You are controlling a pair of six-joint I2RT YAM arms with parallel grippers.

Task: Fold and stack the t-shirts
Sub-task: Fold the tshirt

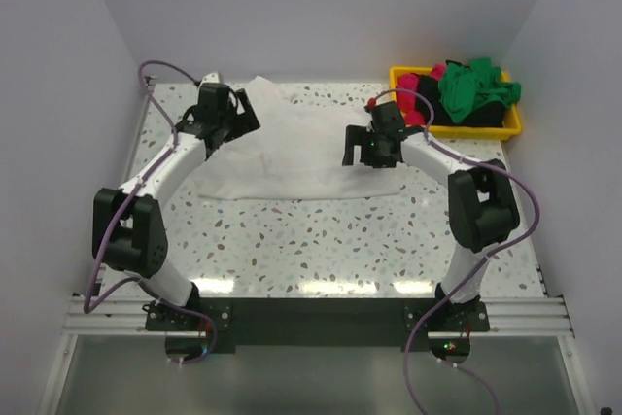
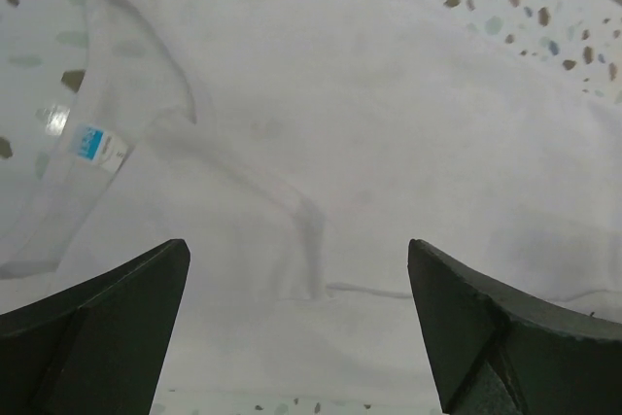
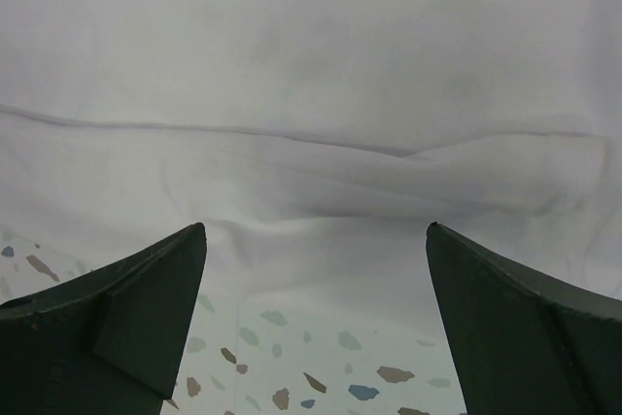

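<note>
The large white t-shirt (image 1: pixel 292 148) lies spread on the table at the back middle. My left gripper (image 1: pixel 231 116) is open and empty above its left edge; the left wrist view shows the shirt (image 2: pixel 369 143) with its collar and a blue label (image 2: pixel 90 143) beyond the left finger. My right gripper (image 1: pixel 374 148) is open and empty over the shirt's right edge; the right wrist view shows the wrinkled hem (image 3: pixel 311 182) just beyond the fingers (image 3: pixel 525 328). The green t-shirt (image 1: pixel 474 86), the magenta-pink one (image 1: pixel 418 85) and the black one (image 1: pixel 481 120) are piled in the yellow bin.
The yellow plastic bin (image 1: pixel 457 130) stands at the back right corner. White walls close the table at back, left and right. The terrazzo tabletop (image 1: pixel 311 240) shows in front of the white shirt.
</note>
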